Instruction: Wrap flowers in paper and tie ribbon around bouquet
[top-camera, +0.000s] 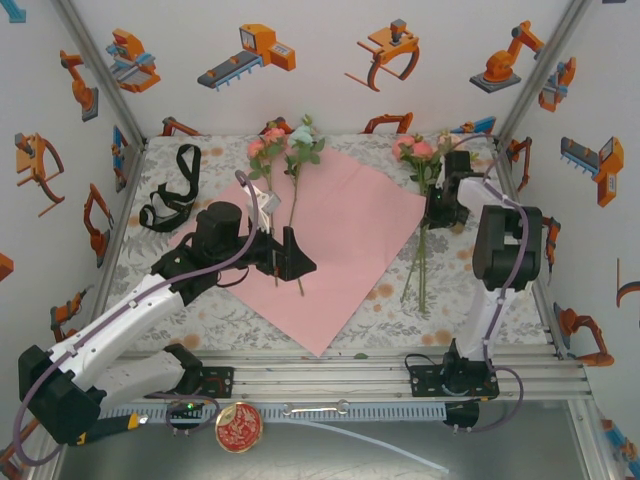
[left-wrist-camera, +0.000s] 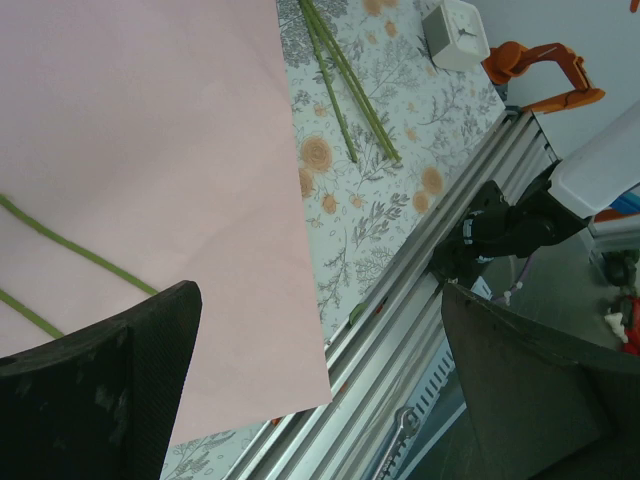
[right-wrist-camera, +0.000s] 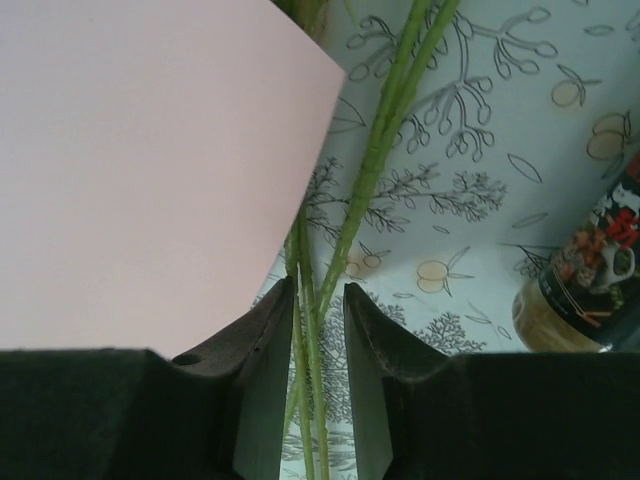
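Note:
The paper lies flat, pink side up, in the middle of the table. Flowers with pink and pale blue heads rest on its left part, stems running toward me. My left gripper hovers open over those stem ends, its jaws wide apart with nothing between them. More pink flowers lie right of the paper on the cloth. My right gripper is partly open around their green stems, which run between the narrow jaws. The black ribbon lies coiled at the far left.
A small white cube stands near the table's right edge. A patterned jar stands on the cloth to the right of the right gripper. The aluminium rail borders the near table edge, with a wrench and a red disc below it.

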